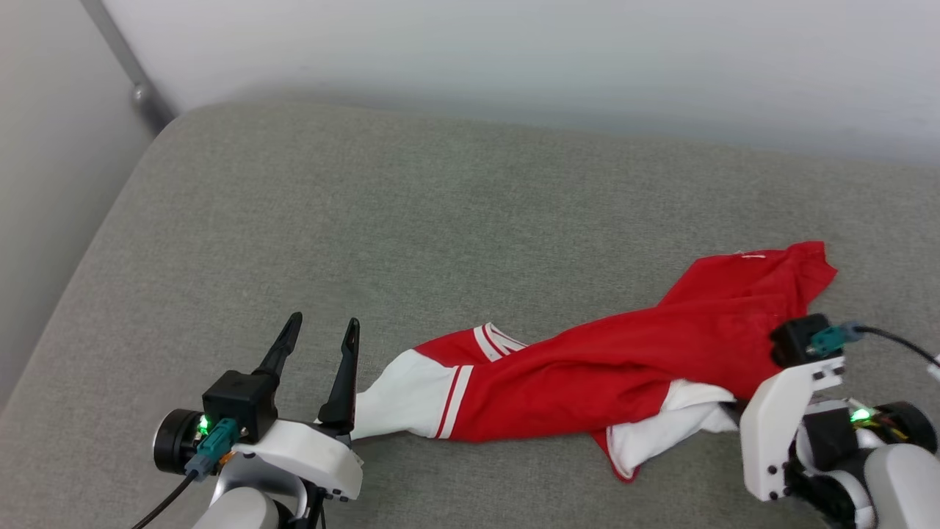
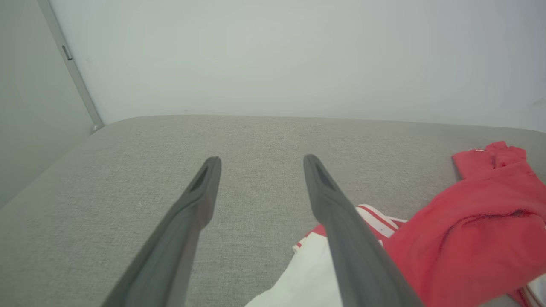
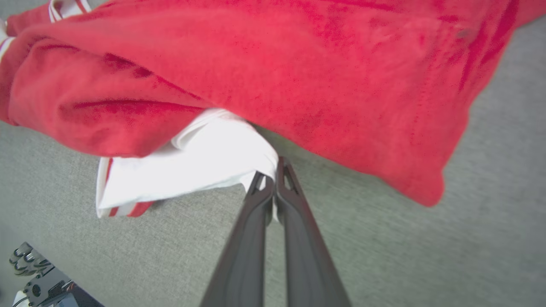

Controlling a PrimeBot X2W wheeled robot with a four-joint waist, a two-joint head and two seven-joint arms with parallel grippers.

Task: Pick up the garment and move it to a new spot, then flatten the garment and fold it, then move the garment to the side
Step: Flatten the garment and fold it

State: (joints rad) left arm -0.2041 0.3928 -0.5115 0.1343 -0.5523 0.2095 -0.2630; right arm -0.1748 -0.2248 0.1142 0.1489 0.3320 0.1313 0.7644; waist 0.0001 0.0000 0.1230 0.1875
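Note:
The garment (image 1: 624, 360) lies crumpled in a long diagonal strip on the grey cushion, red with white sleeves and red-white striped trim. Its lettering is hidden in the folds. My left gripper (image 1: 325, 319) stands open just left of the near white sleeve (image 1: 407, 400), and its right finger (image 2: 341, 221) rests over that sleeve's edge with nothing between the fingers. In the right wrist view, my right gripper (image 3: 273, 179) is shut on a fold of the other white sleeve (image 3: 192, 170), under the red body (image 3: 298, 64). My right wrist (image 1: 800, 397) sits at the garment's right end.
The grey cushion (image 1: 367, 220) stretches wide to the left and behind the garment. Its rounded left edge (image 1: 88, 250) drops off beside a pale wall. A metal pole (image 1: 125, 62) stands at the back left corner. A white wall runs along the back.

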